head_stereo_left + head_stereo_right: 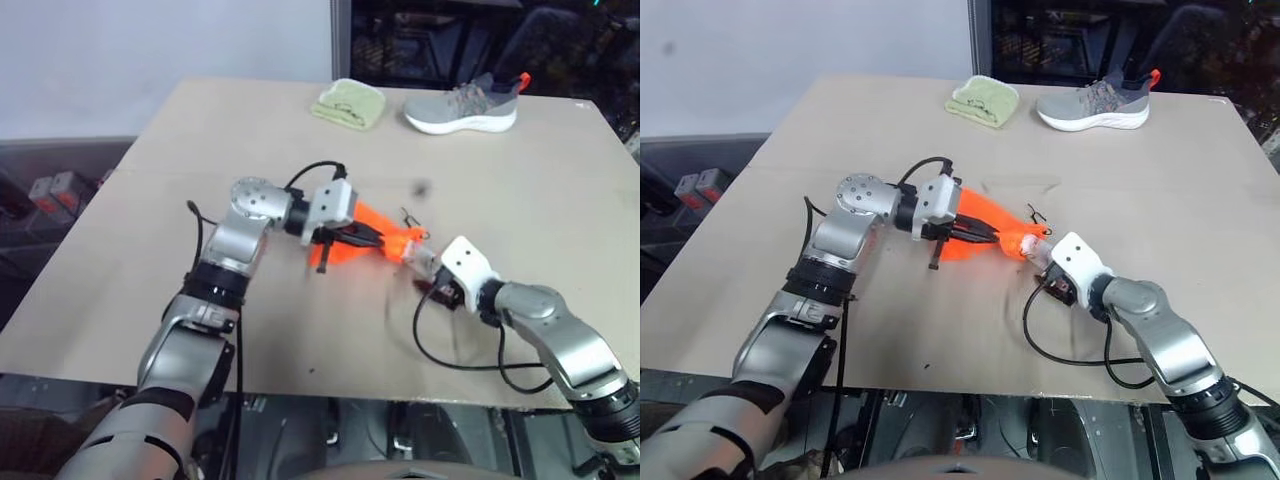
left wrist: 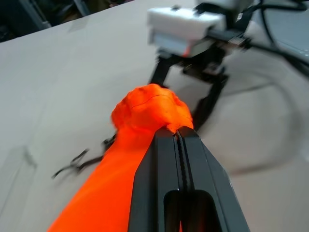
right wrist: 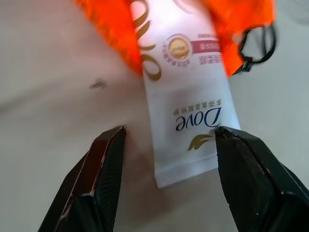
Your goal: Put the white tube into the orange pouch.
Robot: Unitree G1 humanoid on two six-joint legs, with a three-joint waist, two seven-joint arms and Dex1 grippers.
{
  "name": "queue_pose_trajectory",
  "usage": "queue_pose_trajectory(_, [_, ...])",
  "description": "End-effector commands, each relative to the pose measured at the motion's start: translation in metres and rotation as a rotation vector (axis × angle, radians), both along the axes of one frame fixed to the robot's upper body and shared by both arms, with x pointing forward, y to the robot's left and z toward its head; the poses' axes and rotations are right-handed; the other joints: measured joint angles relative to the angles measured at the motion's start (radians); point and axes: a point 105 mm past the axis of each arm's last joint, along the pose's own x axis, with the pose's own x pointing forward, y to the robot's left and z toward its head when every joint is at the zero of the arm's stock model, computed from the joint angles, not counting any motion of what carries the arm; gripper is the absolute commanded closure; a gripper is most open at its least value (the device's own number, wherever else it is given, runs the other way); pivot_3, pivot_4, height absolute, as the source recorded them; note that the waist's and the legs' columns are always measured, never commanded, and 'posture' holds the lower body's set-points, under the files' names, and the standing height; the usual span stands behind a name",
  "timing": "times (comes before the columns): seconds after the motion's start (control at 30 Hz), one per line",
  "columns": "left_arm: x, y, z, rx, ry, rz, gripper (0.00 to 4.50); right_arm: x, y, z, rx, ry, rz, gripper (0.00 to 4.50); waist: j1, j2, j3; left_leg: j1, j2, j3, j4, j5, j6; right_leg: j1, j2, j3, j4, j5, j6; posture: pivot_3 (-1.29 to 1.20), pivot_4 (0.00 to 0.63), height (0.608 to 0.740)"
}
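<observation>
Half of the white tube [image 3: 186, 104] sits inside the orange pouch [image 1: 985, 228] (insertion step).
Left gripper [image 2: 179, 137] clamps pouch fabric; right gripper [image 3: 166, 145] gapes around the protruding tail, untouching. Next: push it deeper.

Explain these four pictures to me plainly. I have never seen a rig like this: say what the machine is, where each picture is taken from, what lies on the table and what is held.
This is a two-armed humanoid robot. Two pictures come from cameras in its head, looking down over its arms; two come from cameras on its wrists. On the table lie a grey shoe and a pale green cloth. The left gripper is shut on the orange pouch, lifting it. The white tube sticks halfway out of the pouch's mouth. The right gripper stands open around the tube's free end, not gripping it.
</observation>
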Motion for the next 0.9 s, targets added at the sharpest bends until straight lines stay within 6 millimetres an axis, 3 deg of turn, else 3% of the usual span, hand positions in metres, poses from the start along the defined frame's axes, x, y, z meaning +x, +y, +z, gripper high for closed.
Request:
queue_pose_trajectory(0.03, [-0.006,-0.007,0.009,-0.030,-0.032,-0.029,4.50,0.008,-0.001,-0.005,-0.022,-0.025,-0.052,2.07,0.000,0.000,0.000,0.000,0.000,0.000,0.000,0.000,0.000,0.000,0.000,0.000,0.000,0.000,0.000,0.00,0.150,0.740])
queue_pose_trajectory(0.1, [-0.005,-0.007,0.008,-0.030,-0.030,-0.026,4.50,0.011,0.002,-0.005,-0.027,-0.045,-0.058,2.82,0.000,0.000,0.000,0.000,0.000,0.000,0.000,0.001,-0.002,0.000,0.000,0.000,0.000,0.000,0.001,0.00,0.150,0.740])
queue_pose_trajectory(0.13, [-0.004,-0.007,0.008,-0.030,-0.029,-0.024,4.50,0.012,0.003,-0.005,-0.026,-0.055,-0.058,3.57,0.000,0.000,0.000,0.000,0.000,0.001,0.000,0.001,-0.002,0.000,0.000,0.000,0.000,0.000,0.001,0.00,0.150,0.740])
queue_pose_trajectory(0.23, [-0.004,-0.007,0.008,-0.030,-0.029,-0.021,4.50,0.016,0.009,-0.002,-0.032,-0.092,-0.048,4.44,-0.003,0.000,0.000,0.000,0.000,0.001,0.000,0.001,-0.002,0.000,0.000,0.000,0.000,0.000,0.001,0.00,0.150,0.740])
queue_pose_trajectory(0.37, [0.003,0.003,0.005,-0.016,-0.022,0.013,4.50,0.022,0.046,0.031,0.034,-0.238,0.074,4.44,-0.018,0.000,0.000,0.000,0.000,0.001,0.000,0.001,-0.002,0.000,0.001,0.000,0.000,0.000,0.001,0.00,0.150,0.740])
queue_pose_trajectory(0.47, [0.003,0.006,0.006,-0.016,-0.012,0.017,4.50,0.026,0.066,0.041,0.024,-0.288,0.153,4.44,-0.024,0.000,0.000,0.000,0.001,0.002,-0.001,0.002,-0.003,-0.002,0.002,0.000,0.001,0.002,0.003,0.00,0.150,0.740])
queue_pose_trajectory(0.7, [0.009,0.016,0.007,-0.011,-0.005,0.051,4.50,0.039,0.080,0.046,0.034,-0.301,0.233,4.44,-0.018,0.000,0.001,-0.001,-0.001,0.004,-0.001,0.002,-0.003,-0.002,0.001,0.000,0.000,0.002,0.003,0.00,0.150,0.740])
queue_pose_trajectory(0.9, [0.016,0.036,0.007,-0.029,0.008,0.110,4.50,0.020,0.060,0.056,0.136,-0.275,0.250,2.31,-0.019,0.000,0.001,-0.001,-0.002,0.004,-0.001,0.002,-0.003,-0.002,0.000,0.000,0.000,0.002,0.004,0.00,0.150,0.740])
